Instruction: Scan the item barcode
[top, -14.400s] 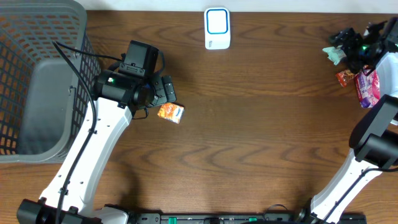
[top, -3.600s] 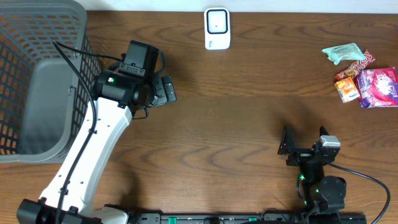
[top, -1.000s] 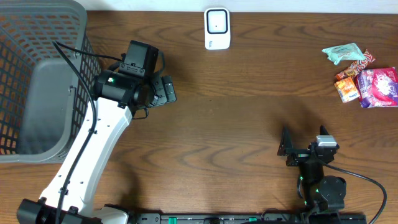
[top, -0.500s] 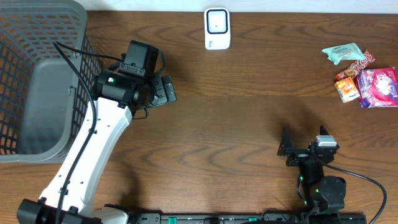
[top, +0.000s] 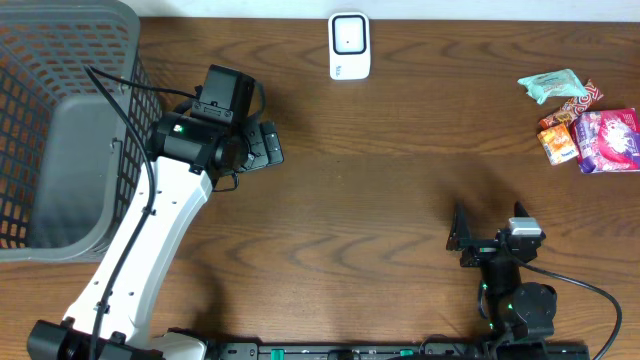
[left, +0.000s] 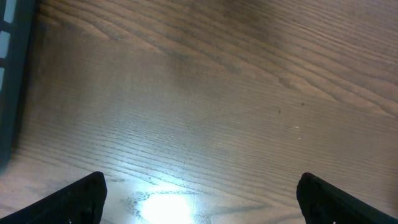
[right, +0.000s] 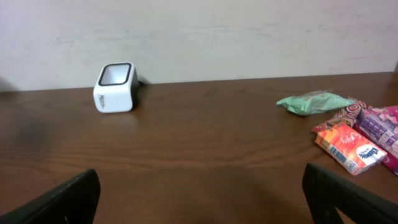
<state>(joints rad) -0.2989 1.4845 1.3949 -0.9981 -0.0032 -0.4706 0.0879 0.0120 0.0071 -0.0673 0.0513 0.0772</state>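
The right gripper (right: 202, 202) hovers at the near edge of the wooden table (top: 400, 180), well in front of the scanner (top: 349, 45) and off to its right. Its jaws are spread wide and empty, aimed across bare wood toward the far side.

Farther in, the left gripper (top: 265, 145) hangs over the tabletop in front of the scanner and to its left, jaws likewise wide apart with nothing between them. Its wrist camera shows only wood grain, a patch of glare and the basket's edge at the left.

Well to the scanner's right, near the table's side edge, the items lie in a loose cluster, all resting on the wood and well apart from both grippers. An orange packet (top: 560, 143) is nearest, with a pink pouch (top: 610, 140) just beside it. A red wrapper (top: 585, 97) lies behind them, and a green packet (top: 552, 85) is farthest back.

Well to the scanner's left stands a grey mesh basket (top: 30, 100).

The white scanner itself stands upright at the table's far edge, its dark-rimmed window on top, just before a pale wall (right: 249, 31).
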